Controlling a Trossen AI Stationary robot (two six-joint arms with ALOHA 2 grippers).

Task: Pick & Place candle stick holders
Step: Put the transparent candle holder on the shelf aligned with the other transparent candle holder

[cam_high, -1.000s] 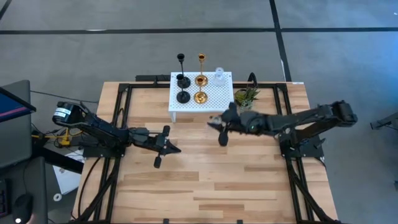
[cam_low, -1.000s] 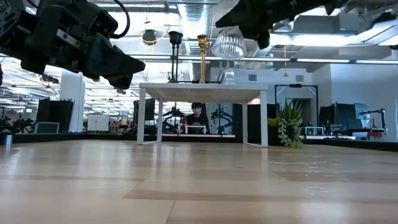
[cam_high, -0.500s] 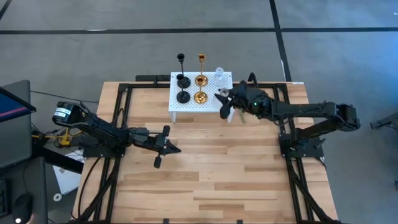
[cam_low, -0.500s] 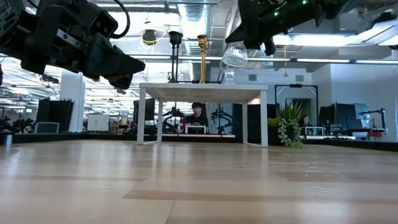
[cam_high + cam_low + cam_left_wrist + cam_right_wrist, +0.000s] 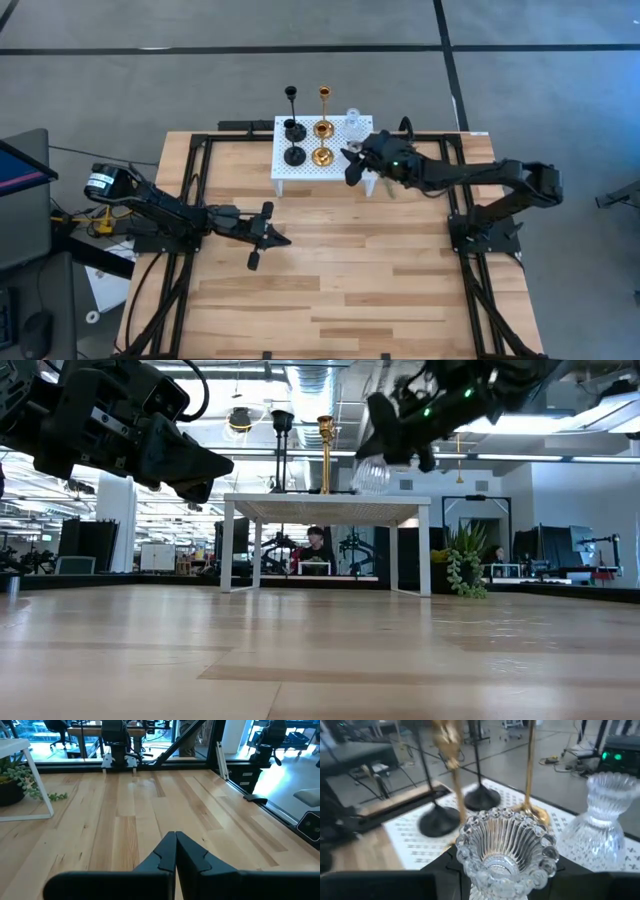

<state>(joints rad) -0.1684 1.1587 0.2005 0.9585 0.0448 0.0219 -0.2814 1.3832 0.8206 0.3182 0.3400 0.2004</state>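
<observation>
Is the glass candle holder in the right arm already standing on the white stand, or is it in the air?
In the air. The right end effector grips the glass holder, which hangs above the white stand in the low view, not touching it.

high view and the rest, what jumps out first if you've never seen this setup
The right claw hangs over the near right corner of the white perforated stand, shut on a clear glass candle stick holder that fills the right wrist view. On the stand behind it stand two black holders, two gold holders and a second glass holder. The left claw waits shut over the bare wood table.
</observation>
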